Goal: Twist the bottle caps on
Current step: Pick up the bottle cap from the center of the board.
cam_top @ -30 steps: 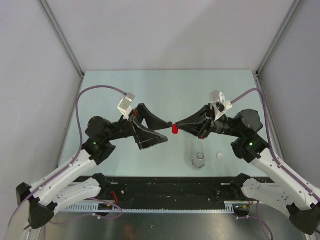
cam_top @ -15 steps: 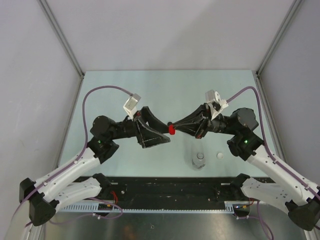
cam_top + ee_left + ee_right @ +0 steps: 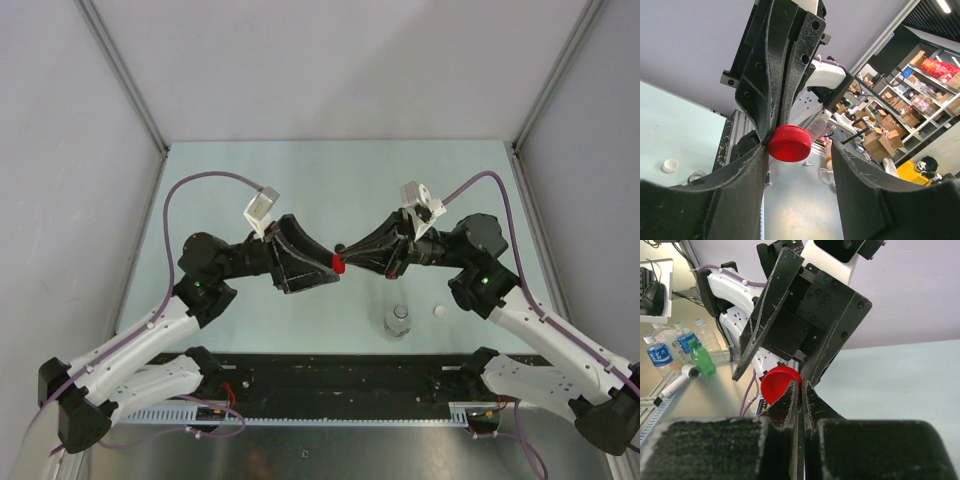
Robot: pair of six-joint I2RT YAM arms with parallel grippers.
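Since a second ago both wrists have closed in. Their meeting point has drifted slightly toward the left edge of the table.

At left, the left fingers are about half open and hold nothing. Their tips sit either side of the red cap; one tip seems to touch its rim, the other stands apart.

At centre, the red cap hangs in the air above the middle of the table, its flat top turned toward the left wrist.

At right, the right fingers are closed to a narrow slit on the cap's edge. This thin pinch leaves most of the cap exposed, presumably so the opposite side can take hold.

Farther right, the bottle stands upright by the near edge, well apart from the raised cap. Neither arm grips it, so from the room this reads as a hand-over rather than screwing.

The whitish cap lies on the table just beside that bottle, toward the right edge.
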